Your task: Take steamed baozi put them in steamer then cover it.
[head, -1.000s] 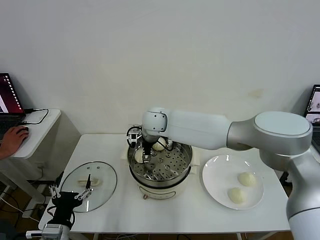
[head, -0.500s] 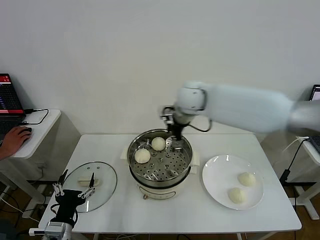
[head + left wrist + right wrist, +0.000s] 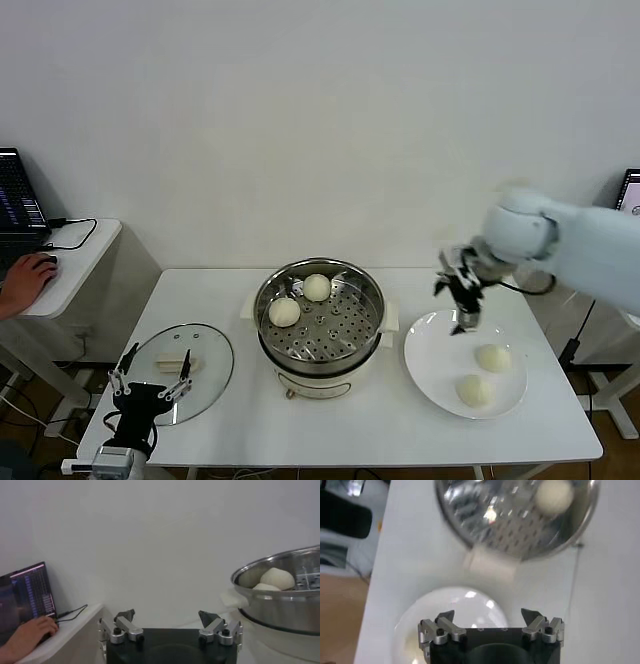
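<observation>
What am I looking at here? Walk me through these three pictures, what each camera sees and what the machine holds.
This is a two-armed robot at a white table. The wide picture comes from its head camera; the other two come from cameras on its wrists.

In the middle stands a steel steamer with two baozi inside. Two more baozi lie on a white plate. The glass lid lies flat on the table at the robot's left.

The right end effector is above the plate's edge, open and empty. The left end effector waits by the lid, also open and empty.
</observation>
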